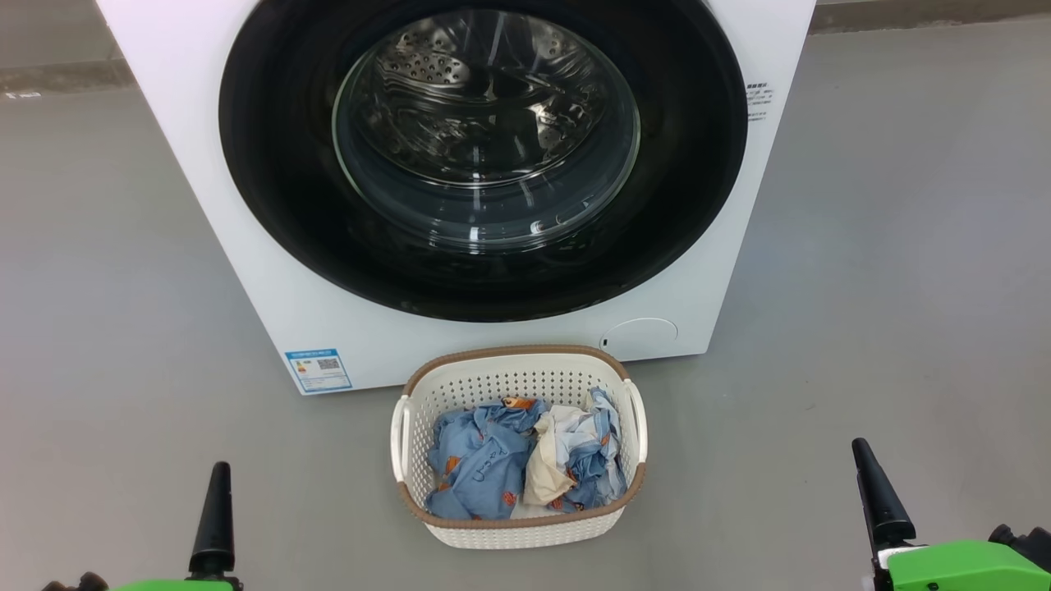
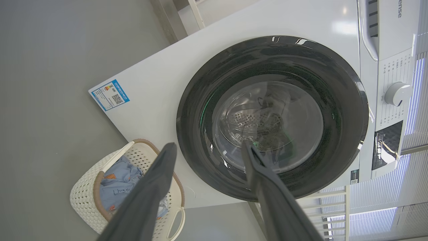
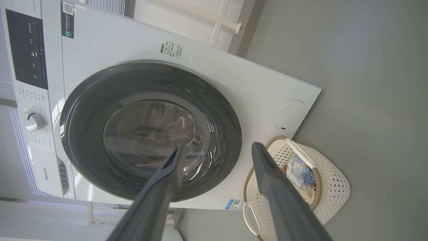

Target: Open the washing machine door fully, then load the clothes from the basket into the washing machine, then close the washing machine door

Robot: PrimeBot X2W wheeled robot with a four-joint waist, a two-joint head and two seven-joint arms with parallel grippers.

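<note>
Black-rimmed round glass door [image 1: 484, 164] slightly ajar; blue printed clothes [image 1: 480, 460] in cream perforated basket [image 1: 525, 535]; left gripper [image 2: 208, 144] and right gripper [image 3: 219, 146] wide, empty; no step done.

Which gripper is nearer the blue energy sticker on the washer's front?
Left. The left gripper sits below and slightly left of the blue energy sticker, on its side of the basket; the right gripper is far across, at the lower right beyond the basket.

"Hisense" on the washing machine [image 3: 110, 43]
</note>
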